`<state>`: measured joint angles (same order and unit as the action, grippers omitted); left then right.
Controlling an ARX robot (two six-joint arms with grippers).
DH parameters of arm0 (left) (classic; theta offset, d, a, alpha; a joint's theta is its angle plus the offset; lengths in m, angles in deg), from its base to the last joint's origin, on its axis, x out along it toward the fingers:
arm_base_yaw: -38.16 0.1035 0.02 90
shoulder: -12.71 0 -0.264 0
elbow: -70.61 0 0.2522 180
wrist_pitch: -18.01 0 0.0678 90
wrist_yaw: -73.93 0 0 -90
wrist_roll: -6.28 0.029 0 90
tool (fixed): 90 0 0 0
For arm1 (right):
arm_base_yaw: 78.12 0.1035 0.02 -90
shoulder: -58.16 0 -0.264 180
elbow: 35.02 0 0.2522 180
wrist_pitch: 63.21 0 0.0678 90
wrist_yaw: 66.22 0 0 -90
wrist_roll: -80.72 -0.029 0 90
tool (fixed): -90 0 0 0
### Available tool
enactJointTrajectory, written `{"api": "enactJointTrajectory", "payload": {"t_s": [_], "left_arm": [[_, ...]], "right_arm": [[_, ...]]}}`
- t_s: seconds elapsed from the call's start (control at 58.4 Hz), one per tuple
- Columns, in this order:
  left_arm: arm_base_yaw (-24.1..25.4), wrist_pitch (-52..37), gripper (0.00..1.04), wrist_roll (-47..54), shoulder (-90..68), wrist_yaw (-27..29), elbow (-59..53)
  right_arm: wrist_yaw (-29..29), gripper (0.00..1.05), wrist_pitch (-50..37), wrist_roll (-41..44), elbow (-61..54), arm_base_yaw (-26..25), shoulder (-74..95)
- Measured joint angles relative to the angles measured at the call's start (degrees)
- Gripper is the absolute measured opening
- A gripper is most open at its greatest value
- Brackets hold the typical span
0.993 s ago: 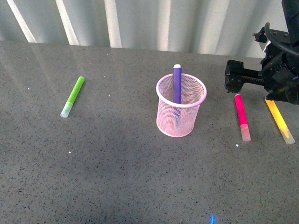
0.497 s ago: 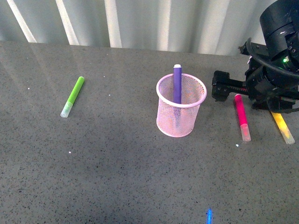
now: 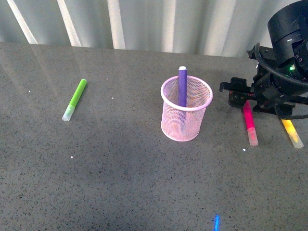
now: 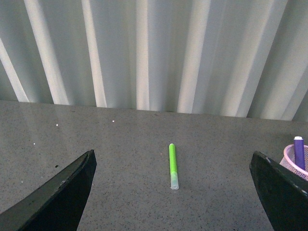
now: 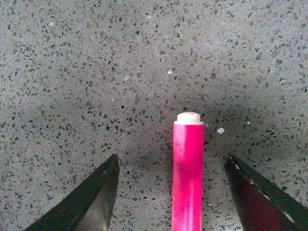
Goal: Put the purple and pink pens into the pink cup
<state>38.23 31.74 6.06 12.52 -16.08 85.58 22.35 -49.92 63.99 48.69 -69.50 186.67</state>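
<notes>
Magenta-pink pen [image 3: 249,122] is lying flat on the grey tabletop [image 3: 120,168], right of centre in the front view, near the yellow marker [image 3: 291,132]. Purple pen [image 3: 182,85] is standing in the pink mesh cup [image 3: 195,126] at centre. Right tool [image 5: 171,159] is half open and closing, straddling the pink pen's white-plugged end without touching it. Left tool [image 4: 172,153] is gaping, holding nothing.

Risks:
- Pinching this close to the end, the round barrel is likely tipping or rolling out.
- Carrying it over, it could be knocking the light cup or jamming against the purple pen.
</notes>
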Motion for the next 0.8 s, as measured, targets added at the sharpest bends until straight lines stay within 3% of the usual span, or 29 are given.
{"api": "enactJointTrajectory", "payload": {"t_s": [0.257, 0.308, 0.479, 0.616, 0.702, 0.805], "left_arm": [[0.0, 0.0, 0.98, 0.0, 0.0, 0.02, 0.0], [0.0, 0.0, 0.98, 0.0, 0.0, 0.02, 0.0], [0.0, 0.0, 0.98, 0.0, 0.0, 0.02, 0.0], [0.0, 0.0, 0.98, 0.0, 0.0, 0.02, 0.0], [0.0, 0.0, 0.98, 0.0, 0.0, 0.02, 0.0], [0.0, 0.0, 0.98, 0.0, 0.0, 0.02, 0.0]], "right_arm": [[1.09, 0.16, -1.01, -0.04, -0.55, -0.46, -0.09], [1.25, 0.12, -1.22, -0.04, -0.61, -0.57, -0.26], [1.31, 0.11, -3.1, -0.15, -1.36, -1.14, -0.83], [-1.2, 0.11, -10.49, 0.02, -4.13, -1.57, -2.93], [-6.93, 0.11, -20.24, 1.27, -7.06, -1.55, -6.08], [-9.9, 0.11, -31.95, 2.38, -10.38, -1.09, -10.16]]}}
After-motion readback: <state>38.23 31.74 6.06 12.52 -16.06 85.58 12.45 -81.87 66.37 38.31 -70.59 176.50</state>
